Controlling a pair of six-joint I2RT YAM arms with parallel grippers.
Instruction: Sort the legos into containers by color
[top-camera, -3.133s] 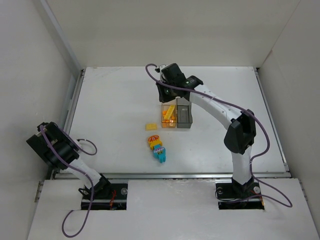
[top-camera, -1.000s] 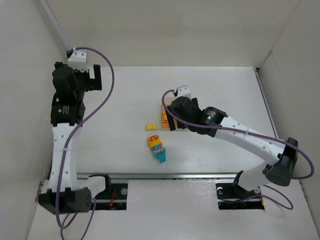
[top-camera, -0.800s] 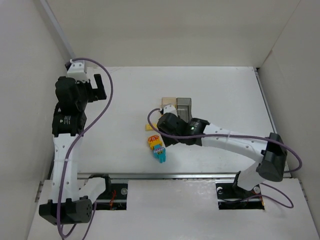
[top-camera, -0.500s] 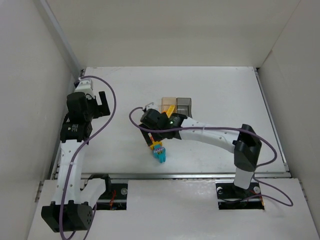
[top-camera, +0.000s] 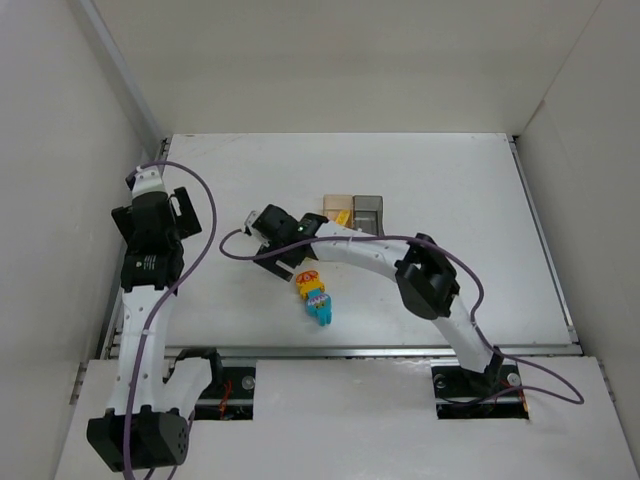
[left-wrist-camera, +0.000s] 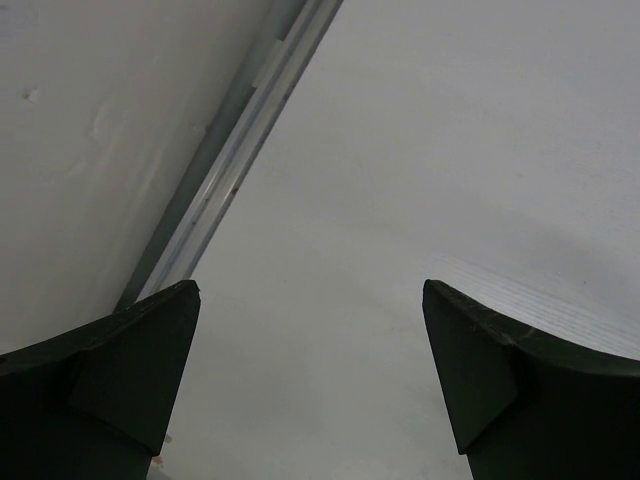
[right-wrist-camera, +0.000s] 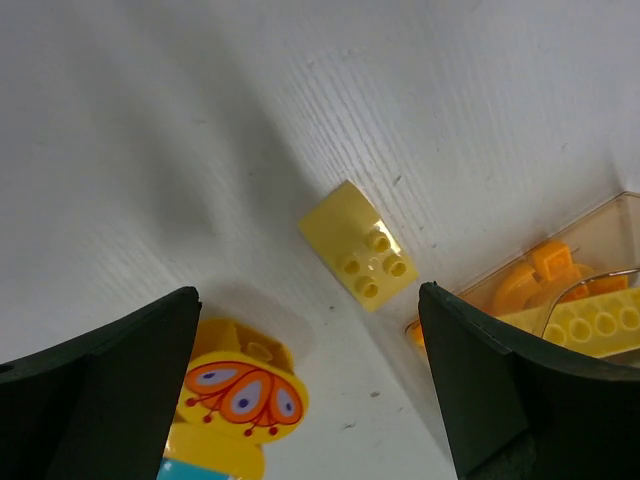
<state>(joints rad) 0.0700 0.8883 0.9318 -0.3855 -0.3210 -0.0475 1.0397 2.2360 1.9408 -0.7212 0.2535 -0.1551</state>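
- the right hand (right-wrist-camera: 308, 300) reaches across to the middle of the table (top-camera: 450, 200), with its fingers spread wide and nothing gripped between them.
- a small yellow brick (right-wrist-camera: 358, 245) lies studs-up on the table in the gap between the two fingers, apart from both; in the top view the hand covers it.
- a yellow piece with an orange butterfly print (right-wrist-camera: 240, 385) sits just beside the left finger in the wrist view, nearer the table's near edge than the brick; whether it touches the finger cannot be told.
- a teal piece (top-camera: 322, 312) lies against that butterfly piece on the side toward the near edge.
- the amber box (top-camera: 338, 210) and the grey box (top-camera: 368, 212) stand joined side by side near the middle of the table, just to the right of the right hand.
- the amber box holds a long yellow brick (right-wrist-camera: 590, 325) and an orange piece (right-wrist-camera: 545, 265); the small yellow brick rests just outside its corner.
- the left hand (left-wrist-camera: 310, 300) is by the table's left edge, well apart from every piece, fingers wide apart and empty, with only bare table, the edge rail (left-wrist-camera: 235, 160) and the wall (left-wrist-camera: 90, 130) in its view.
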